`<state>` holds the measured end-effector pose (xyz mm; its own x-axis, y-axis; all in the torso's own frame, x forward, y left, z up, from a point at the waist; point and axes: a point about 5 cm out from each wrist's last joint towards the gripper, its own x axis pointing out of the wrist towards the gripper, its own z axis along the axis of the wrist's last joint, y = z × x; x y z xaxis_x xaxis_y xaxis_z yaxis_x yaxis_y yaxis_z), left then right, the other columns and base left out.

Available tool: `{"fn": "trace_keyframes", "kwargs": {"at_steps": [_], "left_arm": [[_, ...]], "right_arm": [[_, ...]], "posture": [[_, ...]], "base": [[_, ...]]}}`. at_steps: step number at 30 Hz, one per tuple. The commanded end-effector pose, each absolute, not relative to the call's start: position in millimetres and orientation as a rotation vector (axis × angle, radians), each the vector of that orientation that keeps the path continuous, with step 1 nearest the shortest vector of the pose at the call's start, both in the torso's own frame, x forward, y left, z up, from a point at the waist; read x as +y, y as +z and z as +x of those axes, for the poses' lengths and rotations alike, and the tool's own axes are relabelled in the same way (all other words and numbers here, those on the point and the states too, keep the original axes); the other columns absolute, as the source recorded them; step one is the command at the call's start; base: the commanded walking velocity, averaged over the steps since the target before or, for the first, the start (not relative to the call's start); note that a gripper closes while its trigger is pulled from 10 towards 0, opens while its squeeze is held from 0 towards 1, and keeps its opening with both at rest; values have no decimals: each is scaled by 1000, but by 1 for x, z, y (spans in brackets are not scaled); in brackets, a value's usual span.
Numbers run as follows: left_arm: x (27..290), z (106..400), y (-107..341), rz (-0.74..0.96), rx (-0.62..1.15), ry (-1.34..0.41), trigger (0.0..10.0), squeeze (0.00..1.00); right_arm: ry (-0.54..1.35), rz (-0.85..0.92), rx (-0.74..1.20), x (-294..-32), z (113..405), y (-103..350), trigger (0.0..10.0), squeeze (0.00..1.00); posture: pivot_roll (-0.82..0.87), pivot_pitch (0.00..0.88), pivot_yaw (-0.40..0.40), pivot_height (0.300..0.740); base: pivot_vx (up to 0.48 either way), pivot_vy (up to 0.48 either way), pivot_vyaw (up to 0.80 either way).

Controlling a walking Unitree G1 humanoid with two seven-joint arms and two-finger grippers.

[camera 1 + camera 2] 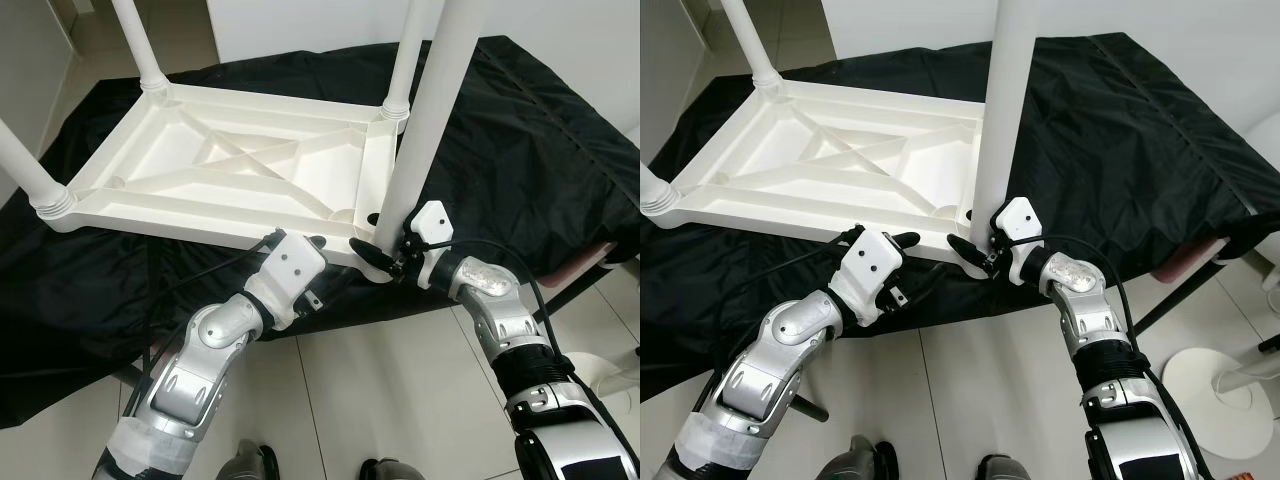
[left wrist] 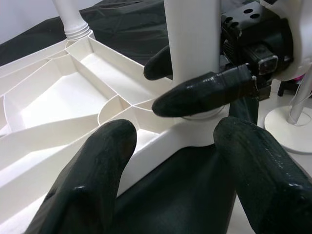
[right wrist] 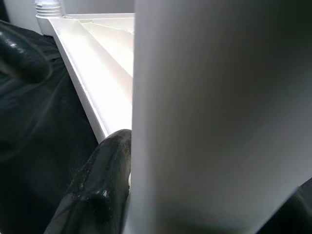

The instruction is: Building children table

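A white plastic children's table [image 1: 230, 170] lies upside down on a black cloth [image 1: 520, 140]. Three white legs stand in its corners: far left [image 1: 135, 40], near left [image 1: 30, 170] and far right [image 1: 408, 55]. A fourth leg [image 1: 430, 120] stands upright at the near right corner socket, and my right gripper [image 1: 385, 250] is shut on its lower end; the right wrist view has this leg [image 3: 219, 112] pressed against one black finger [image 3: 100, 190]. My left gripper [image 1: 295, 240] is open just before the table's front rim [image 2: 161, 146], fingers [image 2: 92, 180] apart, holding nothing.
The cloth-covered surface ends right in front of me, with grey floor tiles [image 1: 380, 400] below. A pinkish object [image 1: 585, 270] sticks out under the cloth at the right. A white round stand base [image 1: 1220, 385] sits on the floor to the right.
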<state>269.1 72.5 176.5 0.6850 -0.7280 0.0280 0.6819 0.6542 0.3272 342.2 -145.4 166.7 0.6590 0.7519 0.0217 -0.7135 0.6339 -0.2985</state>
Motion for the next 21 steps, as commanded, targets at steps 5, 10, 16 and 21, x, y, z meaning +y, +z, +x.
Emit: {"fn": "trace_keyframes", "kwargs": {"at_steps": [5, 10, 16, 21], "left_arm": [[69, 261, 168, 299, -127, -926, 10000, 0], [67, 265, 169, 265, -136, -888, 10000, 0], [65, 269, 170, 238, -142, -853, 10000, 0], [66, 270, 172, 234, -149, -841, 10000, 0]], "right_arm": [[715, -157, -113, -150, 343, 158, 10000, 0], [516, -150, -93, -150, 347, 157, 10000, 0], [345, -25, -114, -129, 335, 151, 10000, 0], [180, -3, -99, -118, 329, 147, 10000, 0]], "posture": [[-93, 80, 39, 740], [-103, 73, 33, 740], [-104, 62, 29, 740], [-100, 53, 27, 740]], "base": [[0, 0, 0], [0, 0, 0], [0, 0, 0], [0, 0, 0]]}}
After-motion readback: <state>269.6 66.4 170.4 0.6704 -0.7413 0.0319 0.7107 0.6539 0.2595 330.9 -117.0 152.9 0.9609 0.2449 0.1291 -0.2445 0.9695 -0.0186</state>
